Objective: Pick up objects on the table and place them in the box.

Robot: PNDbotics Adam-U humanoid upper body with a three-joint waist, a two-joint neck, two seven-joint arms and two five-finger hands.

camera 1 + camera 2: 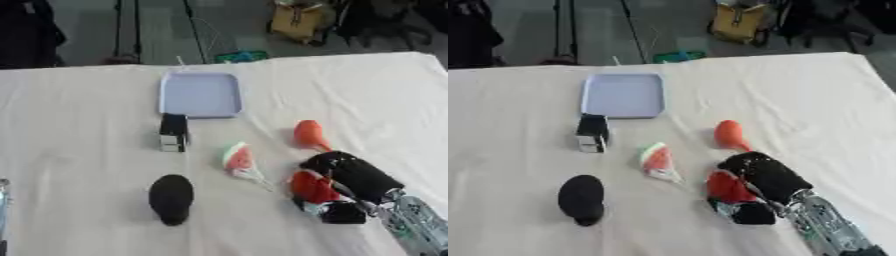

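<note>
My right hand (353, 174) comes in from the lower right, its black fingers curled round a red object (311, 187) low over the cloth. Just beyond it lies an orange, pear-shaped thing (308, 133). A watermelon-slice toy (237, 159) lies mid-table, and a black oval object (171, 198) sits to its lower left. A small black and white block (173, 132) stands just in front of the shallow pale-blue box (199, 113), which holds nothing. A silvery sliver of my left arm (3, 210) shows at the lower left edge; its hand cannot be made out.
A white cloth covers the table (79, 110). The table's far edge runs along the top, with floor, dark stands and a yellow bag (296, 21) behind it.
</note>
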